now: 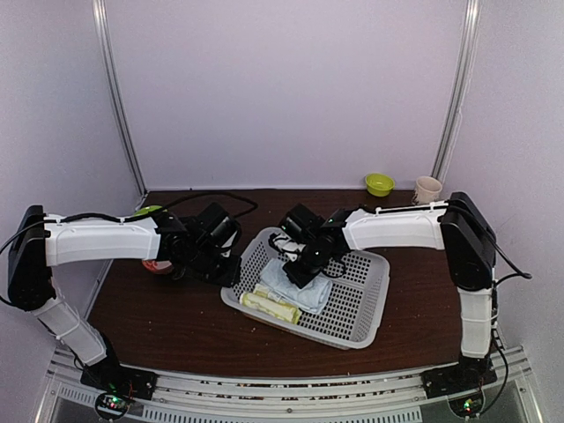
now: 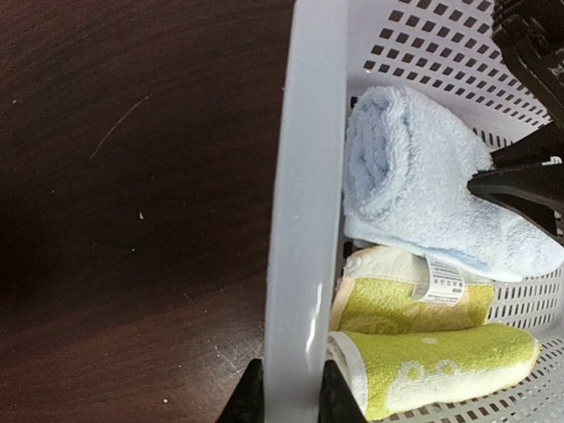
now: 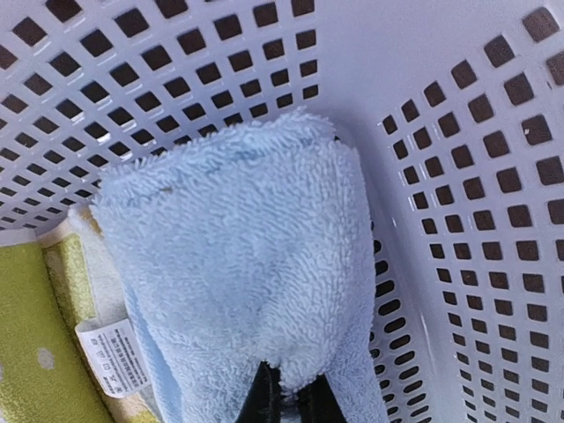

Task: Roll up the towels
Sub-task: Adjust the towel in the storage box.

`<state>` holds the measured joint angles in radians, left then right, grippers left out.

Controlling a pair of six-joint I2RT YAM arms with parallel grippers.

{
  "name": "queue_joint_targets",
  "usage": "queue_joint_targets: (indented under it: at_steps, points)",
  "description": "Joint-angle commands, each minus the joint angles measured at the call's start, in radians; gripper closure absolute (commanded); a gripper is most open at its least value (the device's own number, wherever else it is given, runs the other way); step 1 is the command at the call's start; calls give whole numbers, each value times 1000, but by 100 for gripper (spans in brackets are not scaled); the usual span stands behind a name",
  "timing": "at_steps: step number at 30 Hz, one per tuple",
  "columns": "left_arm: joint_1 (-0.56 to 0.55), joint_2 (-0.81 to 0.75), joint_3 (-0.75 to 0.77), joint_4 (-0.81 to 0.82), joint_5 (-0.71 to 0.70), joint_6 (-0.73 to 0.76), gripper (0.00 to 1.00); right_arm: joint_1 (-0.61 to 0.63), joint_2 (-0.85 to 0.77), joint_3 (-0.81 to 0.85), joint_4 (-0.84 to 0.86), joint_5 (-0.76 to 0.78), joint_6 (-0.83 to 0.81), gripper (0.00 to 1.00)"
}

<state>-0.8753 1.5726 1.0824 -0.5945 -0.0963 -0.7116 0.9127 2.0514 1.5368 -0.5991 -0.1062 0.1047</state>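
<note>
Two rolled towels lie in a white mesh basket. The pale blue towel rests beside the lime-green and yellow towel, which shows a white label. My right gripper is shut, pinching a fold of the blue towel's middle inside the basket. My left gripper is shut on the basket's left rim, one finger on each side of it.
A green bowl and a beige cup stand at the table's back right. A red object sits partly hidden under my left arm, with a green one behind it. Bare dark wood lies left of the basket.
</note>
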Motion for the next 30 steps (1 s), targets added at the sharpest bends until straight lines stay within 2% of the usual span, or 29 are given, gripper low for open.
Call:
queue_joint_targets:
  at_steps: [1,8,17,22,30]
  points:
    - [-16,61,-47,-77,26,-25,100,35,-32,-33,22,-31,-18,100]
    - [-23,64,-46,-76,23,-29,100,76,-30,-21,64,-174,0,100]
    - [-25,64,-50,-78,18,-27,100,85,54,49,10,-92,18,100]
    - [-25,67,-50,-79,18,-26,100,66,30,5,29,-59,41,74]
    - [-25,72,-47,-78,15,-27,100,22,-47,-4,43,-80,62,59]
